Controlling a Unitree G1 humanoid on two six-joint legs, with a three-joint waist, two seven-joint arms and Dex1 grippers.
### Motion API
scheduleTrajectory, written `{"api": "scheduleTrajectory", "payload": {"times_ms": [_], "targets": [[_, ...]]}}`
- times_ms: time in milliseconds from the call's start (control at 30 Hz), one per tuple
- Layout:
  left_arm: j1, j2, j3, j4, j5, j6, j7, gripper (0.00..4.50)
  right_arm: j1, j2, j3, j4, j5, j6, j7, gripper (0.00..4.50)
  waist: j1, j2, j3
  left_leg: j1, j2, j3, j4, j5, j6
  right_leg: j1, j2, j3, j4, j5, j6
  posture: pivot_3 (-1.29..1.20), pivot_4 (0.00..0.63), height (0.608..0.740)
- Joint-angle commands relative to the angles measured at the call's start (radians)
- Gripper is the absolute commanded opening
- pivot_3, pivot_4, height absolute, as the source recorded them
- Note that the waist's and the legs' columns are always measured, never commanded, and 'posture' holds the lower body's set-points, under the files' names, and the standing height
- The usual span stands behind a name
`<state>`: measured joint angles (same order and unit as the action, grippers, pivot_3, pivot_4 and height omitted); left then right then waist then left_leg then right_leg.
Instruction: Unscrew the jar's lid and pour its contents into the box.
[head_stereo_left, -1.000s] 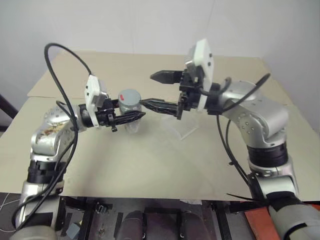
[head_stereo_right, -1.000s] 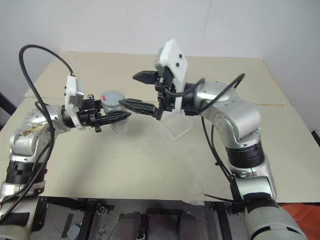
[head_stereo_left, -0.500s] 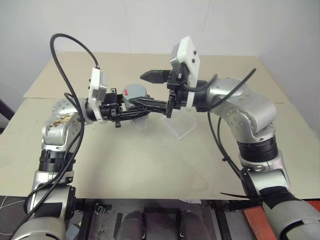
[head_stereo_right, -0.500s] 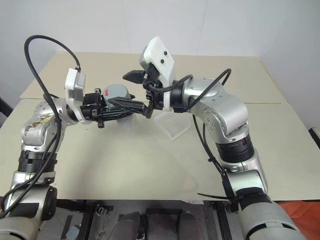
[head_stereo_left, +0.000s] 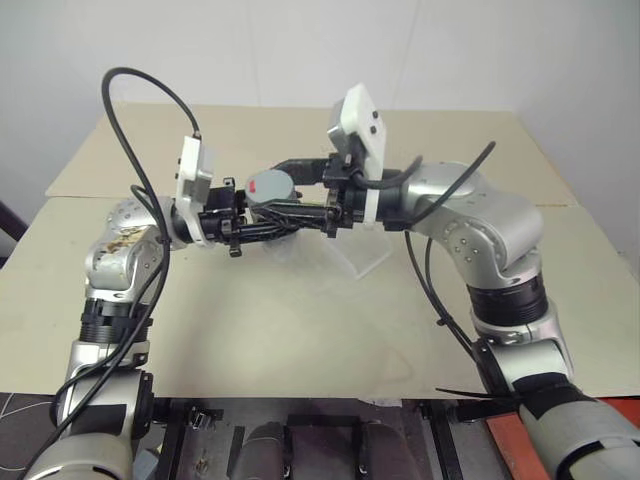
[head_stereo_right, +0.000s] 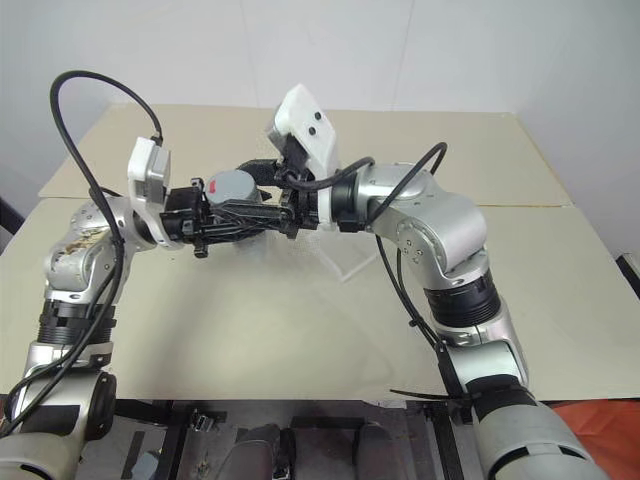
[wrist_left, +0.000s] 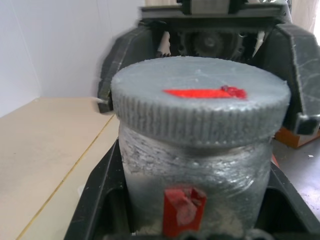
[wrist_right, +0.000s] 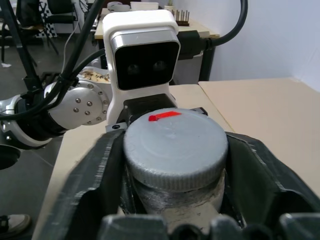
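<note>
Two robot arms are meeting above a beige table (head_stereo_left: 300, 330), sharing one small jar (wrist_left: 195, 175) held in the air between them. The left gripper (head_stereo_left: 268, 226) is reaching in from the left, pointing level toward the right, its black fingers clamped around the jar's silvery body below the cap. The jar is standing upright in that grip, its red label mark facing the left wrist camera. The right gripper (head_stereo_left: 300, 185) is coming in level from the opposite side, and its two fingers are now closed on the lid (wrist_right: 175, 147), one finger on each side of the ribbed grey rim. The lid is sitting fully on the jar, its small red mark showing on top. The jar's contents cannot be made out through the wrapped sides.

The box (head_stereo_left: 358, 255), a clear shallow tray, is resting on the table beneath the right gripper, below the right forearm and apart from the jar.

A second ago the right gripper's fingers were standing wide apart, one above and one beside the jar, a little short of it. Since then the right gripper has shifted slightly leftward and pinched shut around the lid. The left gripper is keeping its hold on the jar in much the same place. The box is lying where it lay before.
</note>
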<state>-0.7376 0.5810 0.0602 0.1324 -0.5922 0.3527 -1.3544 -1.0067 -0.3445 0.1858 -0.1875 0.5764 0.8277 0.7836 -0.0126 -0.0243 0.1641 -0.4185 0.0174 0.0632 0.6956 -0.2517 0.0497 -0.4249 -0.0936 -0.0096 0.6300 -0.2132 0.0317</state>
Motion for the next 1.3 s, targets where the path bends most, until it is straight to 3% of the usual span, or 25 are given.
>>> {"api": "scheduleTrajectory", "payload": {"times_ms": [33, 333, 533, 567, 733, 867, 1033, 1133, 1300], "targets": [[-0.013, 0.011, 0.014, -0.074, -0.065, 0.038, -0.038, 1.99, -0.018, 0.004, -0.032, 0.031, 0.03, -0.057, 0.084, 2.75, 0.0, 0.0, 0.0, 0.0, 0.0, 0.0, 0.0, 0.0, 0.0, 0.0, 0.0, 0.0, 0.0, 0.0, 0.0, 0.0, 0.15, 0.74], [-0.038, 0.039, -0.014, -0.176, -0.185, 0.196, -0.161, 1.99, -0.177, 0.027, 0.049, 0.459, 0.008, -0.369, 0.761, 2.75, -0.004, 0.0, 0.0, 0.0, 0.0, 0.0, 0.0, 0.0, 0.0, 0.0, 0.001, 0.0, 0.0, 0.0, 0.0, 0.0, 0.15, 0.74], [-0.039, 0.049, -0.028, -0.211, -0.174, 0.206, -0.18, 1.99, -0.283, 0.087, 0.101, 0.702, -0.046, -0.556, 0.831, 2.75, -0.007, 0.001, 0.0, 0.0, 0.001, 0.0, 0.0, 0.0, -0.001, -0.001, 0.002, 0.0, 0.001, 0.0, 0.0, 0.0, 0.15, 0.74], [-0.032, 0.047, -0.029, -0.208, -0.154, 0.185, -0.169, 1.99, -0.284, 0.095, 0.091, 0.716, -0.063, -0.566, 0.816, 3.31, -0.007, 0.001, 0.0, 0.0, 0.001, 0.0, 0.0, 0.0, -0.001, -0.001, 0.002, 0.0, 0.001, 0.0, 0.0, 0.0, 0.15, 0.74], [0.0, 0.043, 0.002, -0.192, -0.123, 0.157, -0.105, 1.99, -0.215, 0.045, 0.027, 0.618, -0.087, -0.549, 0.71, 4.46, 0.006, 0.001, 0.001, -0.001, 0.0, -0.001, 0.0, 0.0, -0.001, -0.001, 0.0, -0.001, 0.0, 0.0, 0.0, 0.0, 0.15, 0.74], [0.031, 0.052, 0.035, -0.182, -0.105, 0.143, -0.044, 1.99, -0.072, -0.099, -0.055, 0.382, -0.08, -0.434, 0.587, 4.46, 0.018, 0.001, 0.001, -0.003, 0.0, -0.003, 0.001, 0.001, -0.001, -0.001, -0.001, -0.003, 0.0, 0.0, 0.0, 0.0, 0.15, 0.74], [0.036, 0.043, 0.026, -0.13, -0.063, 0.092, -0.012, 1.99, 0.027, -0.195, -0.119, 0.114, -0.041, -0.216, 0.379, 4.46, 0.012, 0.001, 0.001, -0.004, 0.0, -0.002, 0.001, 0.001, -0.001, -0.003, -0.001, -0.002, 0.001, 0.0, 0.0, 0.0, 0.15, 0.74], [0.019, 0.027, 0.007, -0.104, -0.05, 0.076, -0.011, 1.99, 0.057, -0.2, -0.165, -0.038, 0.025, -0.073, 0.259, 4.46, 0.004, 0.001, 0.001, -0.003, 0.0, -0.002, 0.0, 0.001, -0.002, -0.004, 0.001, -0.001, 0.0, 0.0, 0.0, 0.0, 0.15, 0.74], [-0.033, 0.007, -0.018, -0.041, -0.033, 0.047, -0.049, 1.99, 0.054, -0.144, -0.129, -0.164, 0.037, 0.066, 0.075, 4.46, 0.001, 0.001, 0.001, -0.003, 0.0, -0.002, 0.001, 0.001, -0.002, -0.003, 0.0, -0.001, -0.001, 0.0, 0.0, 0.0, 0.15, 0.74]]}}
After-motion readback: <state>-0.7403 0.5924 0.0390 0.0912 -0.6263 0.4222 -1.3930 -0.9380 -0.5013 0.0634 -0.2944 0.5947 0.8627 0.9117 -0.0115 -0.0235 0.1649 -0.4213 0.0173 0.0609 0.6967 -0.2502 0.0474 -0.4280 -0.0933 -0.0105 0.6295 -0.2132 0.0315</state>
